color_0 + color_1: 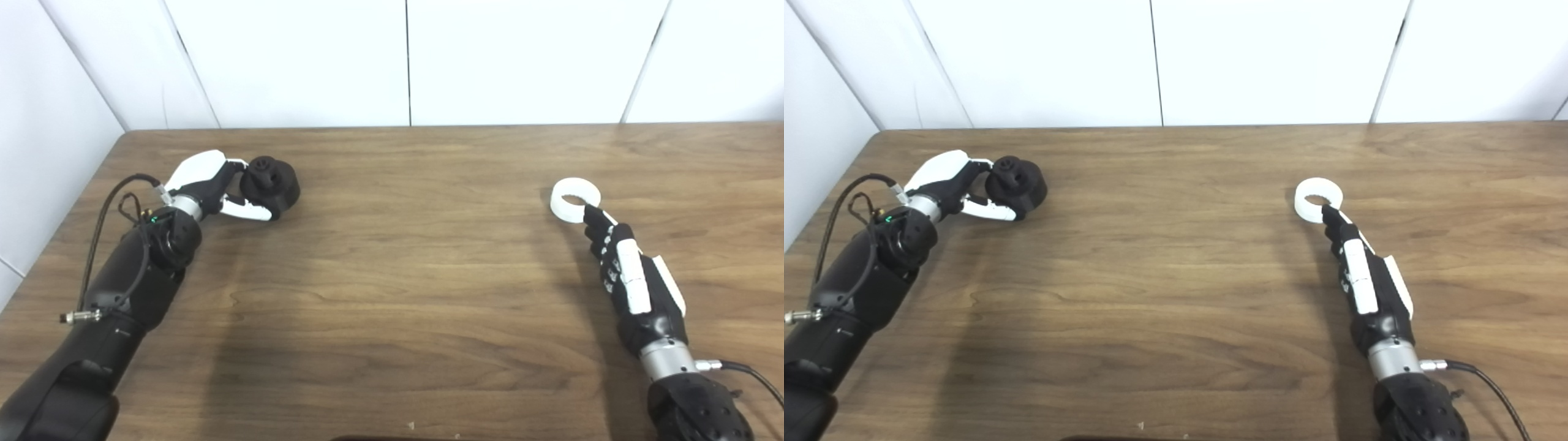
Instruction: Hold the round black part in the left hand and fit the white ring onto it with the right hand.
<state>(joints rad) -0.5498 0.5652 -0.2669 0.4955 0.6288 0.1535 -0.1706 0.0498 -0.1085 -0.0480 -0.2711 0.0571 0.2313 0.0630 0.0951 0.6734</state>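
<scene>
The round black plastic part point(270, 184) sits on the brown wooden surface point(404, 269) out at about ten o'clock from the middle, near the far left corner. My left hand point(211, 187) is cupped around its near-left side, one white finger point(246, 211) curled under its front edge and others against its top left (whether I have truly gripped it or only touch it, I cannot tell). The part has a small raised hub on top.

The white plastic ring point(574, 198) lies flat on the surface at about two o'clock, well apart from the black part. My right hand point(631, 275) reaches toward it with fingers stretched out long and straight, holding nothing; the fingertips point(593, 218) touch or nearly touch the ring's near rim at its five o'clock side. White wall panels point(404, 61) stand behind the surface.
</scene>
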